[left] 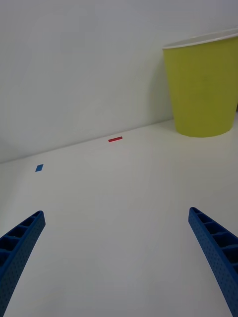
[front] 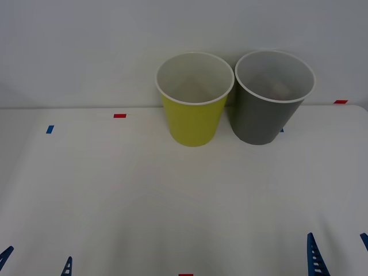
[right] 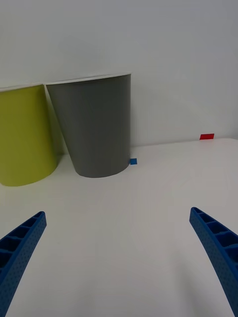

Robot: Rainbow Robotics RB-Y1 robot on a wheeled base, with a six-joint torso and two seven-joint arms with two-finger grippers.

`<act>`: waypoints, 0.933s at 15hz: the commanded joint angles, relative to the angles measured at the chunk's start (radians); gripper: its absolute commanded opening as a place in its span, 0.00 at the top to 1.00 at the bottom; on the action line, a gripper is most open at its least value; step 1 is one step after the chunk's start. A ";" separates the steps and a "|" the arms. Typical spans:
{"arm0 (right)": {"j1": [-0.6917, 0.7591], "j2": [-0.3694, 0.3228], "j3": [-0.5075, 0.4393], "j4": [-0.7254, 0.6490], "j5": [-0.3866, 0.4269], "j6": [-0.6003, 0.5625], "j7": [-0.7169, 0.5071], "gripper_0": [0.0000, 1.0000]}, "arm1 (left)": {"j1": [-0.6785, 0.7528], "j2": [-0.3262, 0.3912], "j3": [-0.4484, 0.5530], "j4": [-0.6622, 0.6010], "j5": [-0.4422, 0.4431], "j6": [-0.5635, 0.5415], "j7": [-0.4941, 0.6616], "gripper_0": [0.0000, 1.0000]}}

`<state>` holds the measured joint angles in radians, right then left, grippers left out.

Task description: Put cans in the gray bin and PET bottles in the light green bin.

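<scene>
Looking forward and down from above my arms, I see a white table (front: 172, 201) against a pale wall. Two tall tapered bins stand side by side at the far edge of the table, by the wall. The light green bin (front: 194, 115) is on my left, and the gray bin (front: 267, 112) is on my right. Their white rims sit very close together, almost touching. Both stand upright with their open tops facing up. Something pale and indistinct lies inside the gray bin; I cannot tell what it is.

My left gripper (left: 119, 257) hangs low over the near left part of the table, its blue ribbed fingers (left: 20, 247) spread wide, with nothing between them. My right gripper (right: 119, 257) hangs over the near right part, fingers (right: 215, 247) likewise spread wide and holding nothing. Both are well apart from the bins.

Small tape marks dot the table: a red mark (front: 119, 115) and a blue mark (front: 49, 129) toward the far left, another red mark (front: 340, 102) at the far right, and a blue mark (right: 133, 161) just beside the foot of the gray bin.
</scene>
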<state>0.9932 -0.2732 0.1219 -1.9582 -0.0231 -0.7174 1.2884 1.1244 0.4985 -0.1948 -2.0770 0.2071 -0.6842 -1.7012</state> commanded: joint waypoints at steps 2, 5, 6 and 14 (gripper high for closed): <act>0.055 -0.017 0.005 0.001 -0.001 -0.048 -0.007 0.00 | 0.000 0.000 0.000 0.000 0.000 0.000 0.000 0.00; 0.073 -0.020 0.004 0.001 -0.001 -0.054 -0.009 0.00 | 0.000 0.000 0.000 0.000 0.000 0.000 0.000 0.00; 0.084 -0.020 0.005 -0.001 0.000 -0.056 -0.009 0.00 | 0.000 0.000 0.000 0.000 0.000 0.000 0.000 0.00; 0.107 -0.020 0.005 0.001 0.005 -0.056 -0.009 0.00 | 0.000 0.000 0.000 0.000 0.000 0.000 0.000 0.00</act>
<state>1.0998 -0.2932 0.1272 -1.9575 -0.0186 -0.7733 1.2795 1.1244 0.4985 -0.1948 -2.0770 0.2071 -0.6842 -1.7012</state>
